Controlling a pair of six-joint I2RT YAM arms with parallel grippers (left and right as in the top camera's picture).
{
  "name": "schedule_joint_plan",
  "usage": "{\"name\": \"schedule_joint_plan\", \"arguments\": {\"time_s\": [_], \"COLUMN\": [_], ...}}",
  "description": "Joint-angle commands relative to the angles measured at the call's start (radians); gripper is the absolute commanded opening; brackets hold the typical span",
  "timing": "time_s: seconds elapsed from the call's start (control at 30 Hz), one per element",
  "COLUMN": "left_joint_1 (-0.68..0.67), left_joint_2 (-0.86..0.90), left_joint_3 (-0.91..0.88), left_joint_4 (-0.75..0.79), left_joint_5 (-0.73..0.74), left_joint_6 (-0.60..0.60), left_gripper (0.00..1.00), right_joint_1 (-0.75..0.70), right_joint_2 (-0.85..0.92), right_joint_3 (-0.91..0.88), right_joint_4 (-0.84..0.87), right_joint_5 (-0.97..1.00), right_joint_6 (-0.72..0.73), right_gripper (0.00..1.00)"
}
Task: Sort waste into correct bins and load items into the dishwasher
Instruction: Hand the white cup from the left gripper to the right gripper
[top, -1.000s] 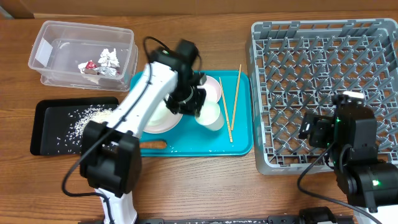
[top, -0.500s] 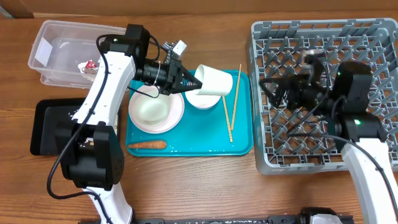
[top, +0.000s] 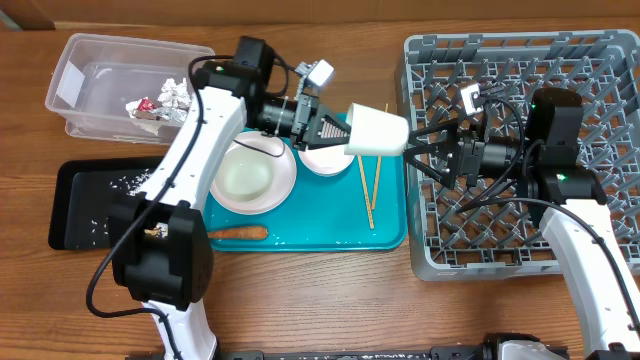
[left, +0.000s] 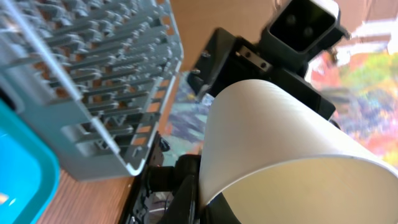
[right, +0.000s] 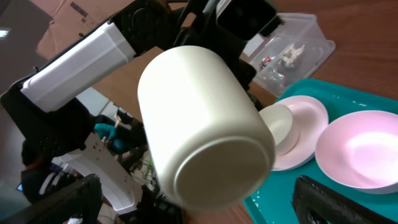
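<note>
Waste lies farthest left of the teal tray (top: 392, 236). Behind and to its left, one clear tub (top: 100, 55) holds one crumpled lump of foil (top: 173, 96) and one red-white wrapper (top: 143, 108). A white label (top: 68, 89) sits on the tub's left end; any writing on it is too small to read. Straight left of the teal tray, one black tray (top: 70, 225) lies on the counter (top: 330, 300) with grains of rice (top: 128, 182) scattered in it.

On the teal tray's left half stands one white plate (top: 289, 178) with one bowl (top: 245, 178) in it. One carrot (top: 237, 234) lies along the tray's front left edge. A second bowl (top: 322, 162) stands just right of the plate, near the tray's middle. Two chopsticks (top: 372, 185) lie side by side on the tray's right half.

Above the tray's back right corner, one cup (top: 378, 131) hangs in the air on its side, its base turned to the right. The left fingers (top: 338, 133) are clamped on its rim. The right fingers (top: 418, 148) are spread wide just past the tray's right edge, at the cup's base end. From the right wrist the round base sits between them, but I cannot tell whether they touch it.

One grey dish rack (top: 600, 60) with rows of upright pegs stands just beside the tray's right edge.
</note>
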Motion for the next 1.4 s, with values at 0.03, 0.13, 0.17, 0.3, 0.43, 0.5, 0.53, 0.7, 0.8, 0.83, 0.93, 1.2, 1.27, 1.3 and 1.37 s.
{"name": "schedule_joint_plan", "arguments": {"time_s": [0.03,0.13,0.17,0.3,0.43,0.5,0.53,0.7,0.8,0.83,0.93,1.2,1.27,1.3,1.37], "left_joint_1": [-0.051,-0.079,-0.087,-0.111,-0.115,-0.115,-0.115,-0.119,-0.12,-0.119,-0.119,-0.119,-0.119,-0.119,-0.119], "left_joint_2": [-0.019,-0.019,-0.019,-0.019,-0.019,-0.019,-0.019,-0.019,-0.019,-0.019,-0.019,-0.019,-0.019,-0.019,-0.019], "left_joint_3": [0.021,0.021,0.021,0.02,0.02,0.021,0.02,0.02,0.021,0.02,0.021,0.021,0.021,0.02,0.021], "left_joint_4": [0.066,0.105,0.117,0.178,0.195,0.193,0.194,0.194,0.194,0.194,0.195,0.196,0.19,0.177,0.131], "left_joint_5": [0.067,0.066,0.066,0.064,0.057,0.042,0.042,0.042,0.037,0.035,0.035,0.016,-0.046,-0.087,-0.221], "left_joint_6": [-0.068,-0.107,-0.11,-0.158,-0.179,-0.186,-0.188,-0.188,-0.189,-0.189,-0.189,-0.188,-0.188,-0.188,-0.189], "left_gripper": [0.04,0.04,0.04,0.04,0.04,0.04,0.04,0.04,0.04,0.04,0.04,0.06,0.21,0.28,0.35], "right_joint_1": [-0.002,-0.002,-0.002,-0.002,-0.002,-0.002,-0.002,-0.002,-0.002,-0.002,-0.002,-0.002,-0.002,-0.002,-0.002], "right_joint_2": [-0.003,-0.003,-0.003,-0.003,-0.003,-0.003,-0.003,-0.003,-0.003,-0.003,-0.003,-0.003,-0.003,-0.003,-0.003], "right_joint_3": [0.025,0.025,0.025,0.025,0.025,0.025,0.025,0.025,0.025,0.025,0.025,0.025,0.025,0.025,0.025], "right_joint_4": [0.007,0.007,0.007,0.007,0.007,0.008,0.008,0.032,0.038,0.039,0.04,0.04,0.04,0.039,0.032], "right_joint_5": [-0.053,-0.053,-0.053,-0.055,-0.057,-0.057,-0.057,-0.057,-0.057,-0.057,-0.057,-0.056,-0.056,-0.056,-0.054], "right_joint_6": [-0.01,-0.01,-0.01,-0.01,-0.01,-0.01,-0.01,-0.009,-0.009,-0.009,-0.009,-0.009,-0.009,-0.009,-0.009], "right_gripper": [1.0,1.0,1.0,0.93,0.86,0.85,0.83,0.76,0.74,0.7,0.65,0.58,0.56,0.55,0.54]}}
